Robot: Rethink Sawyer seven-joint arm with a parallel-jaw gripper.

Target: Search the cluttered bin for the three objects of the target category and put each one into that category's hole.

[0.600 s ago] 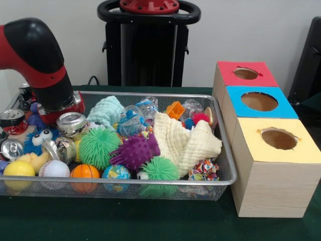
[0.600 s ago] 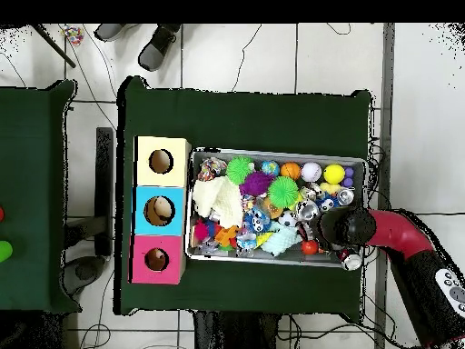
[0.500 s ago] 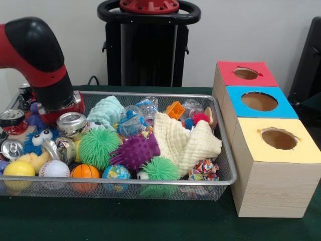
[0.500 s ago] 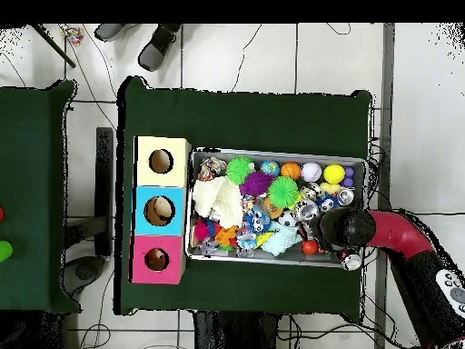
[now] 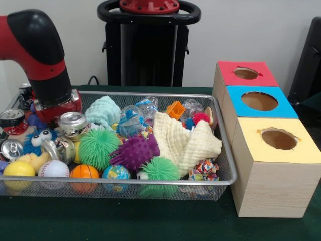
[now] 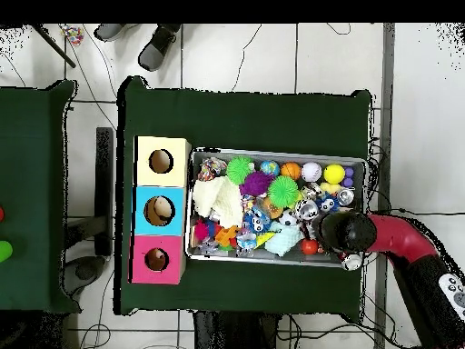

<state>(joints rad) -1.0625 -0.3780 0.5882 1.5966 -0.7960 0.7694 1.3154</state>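
Note:
A wire mesh bin point(image 5: 150, 184) holds a heap of toys. Along its near side lie a yellow ball point(image 5: 18, 168), a baseball point(image 5: 53, 168), an orange basketball point(image 5: 84, 171) and a globe ball point(image 5: 116, 172). Spiky balls in green point(image 5: 98, 147) and purple point(image 5: 135, 151) sit mid-bin, with metal cans point(image 5: 72, 123) at the left. My gripper point(image 5: 56, 111) hangs under the red and black wrist at the bin's left end, down among the cans and toys, which hide it. From overhead, the gripper point(image 6: 342, 231) is at the bin's right end.
Three wooden boxes with round holes stand beside the bin: red point(image 5: 246, 74), blue point(image 5: 259, 101) and yellow point(image 5: 279, 139). A cream cloth point(image 5: 185, 143) and a mint cloth point(image 5: 104, 111) lie over toys. The black pedestal point(image 5: 148, 45) stands behind the bin.
The arm has lifted a little at the bin's left end. The mint cloth has shifted slightly; most other things have not visibly moved.

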